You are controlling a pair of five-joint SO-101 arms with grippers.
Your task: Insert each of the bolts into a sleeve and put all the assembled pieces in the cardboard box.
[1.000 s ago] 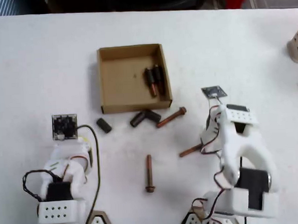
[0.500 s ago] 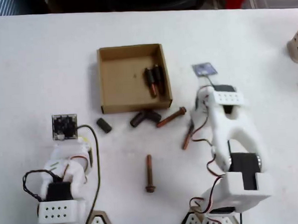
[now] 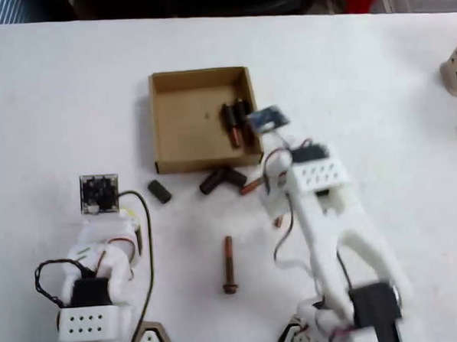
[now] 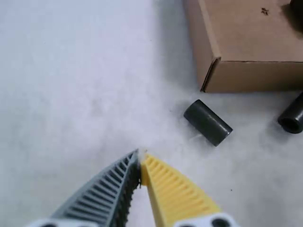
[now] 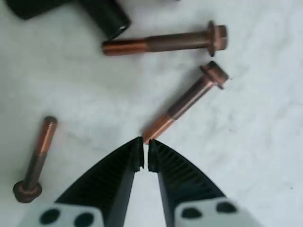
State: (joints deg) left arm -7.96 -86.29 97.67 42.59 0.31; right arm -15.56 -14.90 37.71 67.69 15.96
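Status: two assembled pieces (image 3: 237,123) lie inside the cardboard box (image 3: 188,127), against its wall on the right arm's side. Three bolts and three sleeves are outside it on the table, so the task is judged less than half done.

Right gripper (image 5: 145,153): jaws drawn almost together, holding nothing, by the threaded tip of a loose bolt (image 5: 187,101), whose shank and head point away from the jaws. A second bolt (image 5: 165,42) lies just beyond it, its threaded end next to the mouth of a paired sleeve (image 3: 212,182) near the box front. A third bolt (image 3: 229,263) lies apart, between the two arm bases.

Left gripper (image 4: 140,158): clenched on nothing, low over the table, with a lone sleeve (image 4: 207,123) near its tips by the box corner.

Step in hand, as judged: taking up a bolt for insertion.

Next move calls for: grasping the bolt, then lining the shank up with a sleeve bore. The threaded end must enter, so a grip nearer the head seems necessary, and the sleeve will likely need steadying by the left arm
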